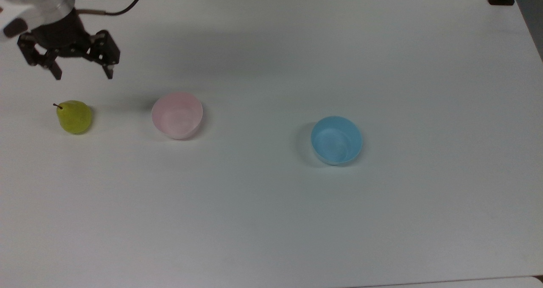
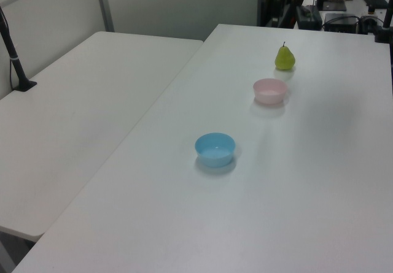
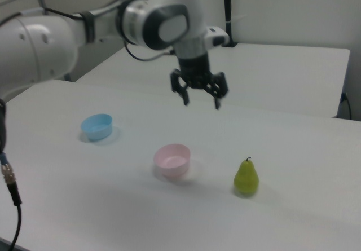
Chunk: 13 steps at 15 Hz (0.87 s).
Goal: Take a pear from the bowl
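In the top view, from left to right, the gripper (image 1: 81, 74) hangs in the air with its fingers spread and holding nothing, the pear (image 1: 74, 117) stands upright on the bare table (image 1: 297, 220) below it, and the pink bowl (image 1: 177, 115) beside the pear holds nothing. The risk I see is small: the rounded pear can tip or roll if something knocks the table. The blue bowl (image 1: 337, 140) sits well apart, and nothing blocks the way.
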Each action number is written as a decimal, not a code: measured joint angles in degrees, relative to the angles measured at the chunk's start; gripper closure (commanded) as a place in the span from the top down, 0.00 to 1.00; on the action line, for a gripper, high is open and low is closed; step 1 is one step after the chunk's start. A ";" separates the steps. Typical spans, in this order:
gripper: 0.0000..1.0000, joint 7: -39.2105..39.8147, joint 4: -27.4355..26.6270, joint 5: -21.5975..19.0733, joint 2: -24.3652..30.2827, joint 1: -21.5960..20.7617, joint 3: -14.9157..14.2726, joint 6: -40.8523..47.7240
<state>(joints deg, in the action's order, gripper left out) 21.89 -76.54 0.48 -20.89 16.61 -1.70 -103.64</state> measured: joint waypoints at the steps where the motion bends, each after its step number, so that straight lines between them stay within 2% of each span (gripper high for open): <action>1: 1.00 -2.59 -0.25 0.00 1.55 -1.13 -0.01 1.89; 6: 1.00 -8.67 -1.87 -0.08 8.40 -7.09 0.01 8.33; 10: 1.00 -12.88 -8.68 -0.53 14.84 -11.83 -0.19 8.85; 13: 1.00 -13.79 -12.98 -1.91 18.19 -17.84 -3.24 8.74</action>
<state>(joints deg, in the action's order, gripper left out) 8.10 -89.52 -1.43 -2.70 -1.23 -4.95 -94.90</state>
